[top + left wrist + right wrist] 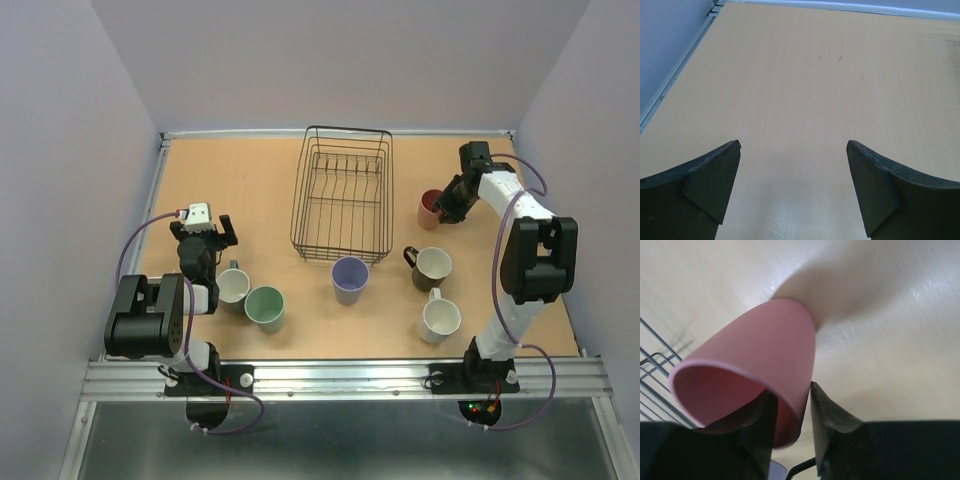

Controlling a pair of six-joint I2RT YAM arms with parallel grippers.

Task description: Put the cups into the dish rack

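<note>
The right gripper [448,203] is closing on the small pink plastic-looking cup [430,209]. In the right wrist view its dark fingers [832,432] straddle the cup's wall [755,365], one inside the rim and one outside, with the mouth turned toward the camera. The black thin-wire rectangular dish rack [343,240] lies to the left of that cup in the overhead view, near but apart. Its long axis runs from the top of the frame toward the bottom, and it has nothing in it. The coming move therefore looks like a lift and a carry leftward over the rack's right wall, and the right arm is much the nearer one for it. The left gripper [207,236] sits at middle left with its fingers spread wide and holding nothing. Its own camera shows only the bare pale wooden table [805,75]. The other cups stand below the rack: a grey-blue mug with cream inside [233,285], a pale green cup [265,307], a lavender cup [350,278], a dark brown mug [432,266] and a white mug [440,318]. Whether the pink cup's base rests on the table or is just clear of it I cannot tell. In the wrist view only a few rack wires [652,367] show at the left edge, and the overhead view has the gripper covering the cup's right side.
</note>
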